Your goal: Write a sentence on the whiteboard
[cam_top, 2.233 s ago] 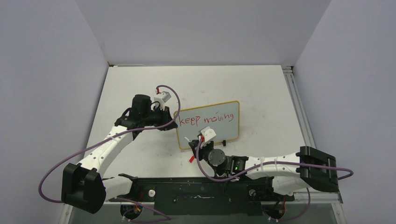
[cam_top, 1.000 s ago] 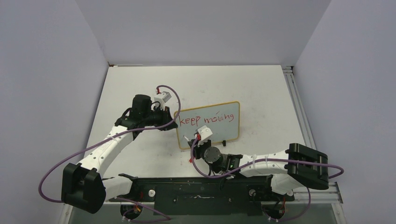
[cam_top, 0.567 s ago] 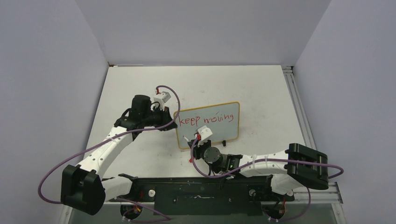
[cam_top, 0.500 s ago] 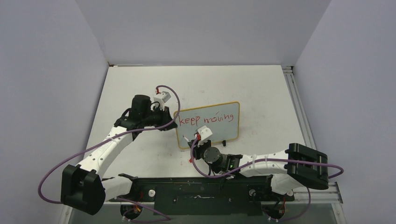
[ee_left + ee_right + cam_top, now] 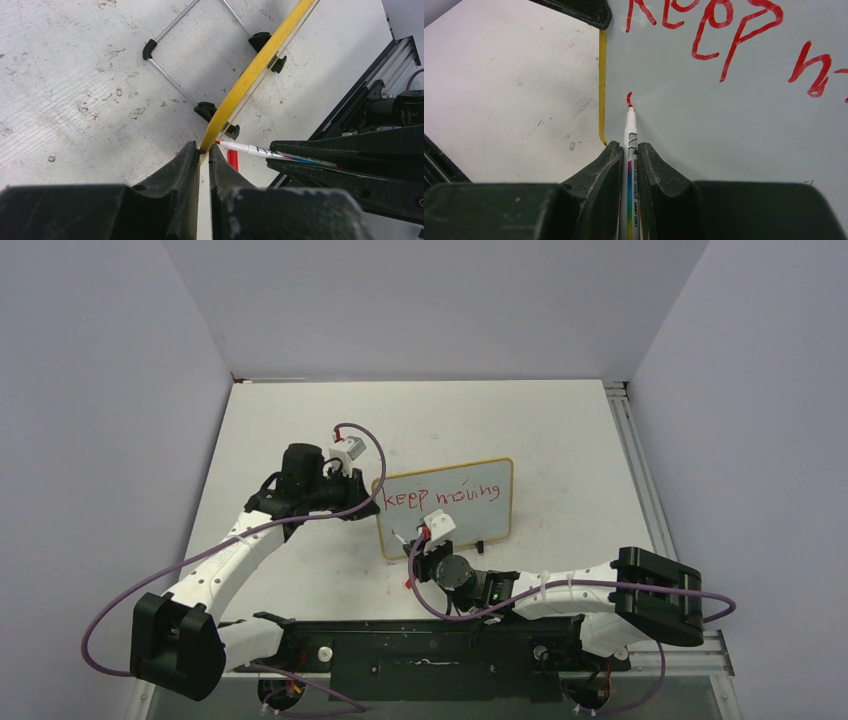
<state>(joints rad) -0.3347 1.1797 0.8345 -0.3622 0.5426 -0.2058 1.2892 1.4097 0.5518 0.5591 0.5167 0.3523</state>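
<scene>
**Illumination and Image Quality**

Lighting is bright, diffuse and even, coming from overhead. The top view is sharp edge to edge — the arms point(image 5: 250, 545) cast only faint, soft shadows on the table point(image 5: 560, 420). In both wrist views the near fingers point(image 5: 182, 175) render dark and slightly soft. The whiteboard point(image 5: 250, 82) throws a grey shadow beside it.

Right arm point(image 5: 560, 590) has swung left since two seconds back. Its black elbow block point(image 5: 655, 595) now sits further in from the counter's point(image 5: 560, 430) right edge. The wrist end carrying the marker point(image 5: 629, 130) has edged only slightly left, by the whiteboard's point(image 5: 470, 515) lower left corner. Left arm point(image 5: 230, 560): rear joint block point(image 5: 175, 648) a touch lower than one second ago.
</scene>
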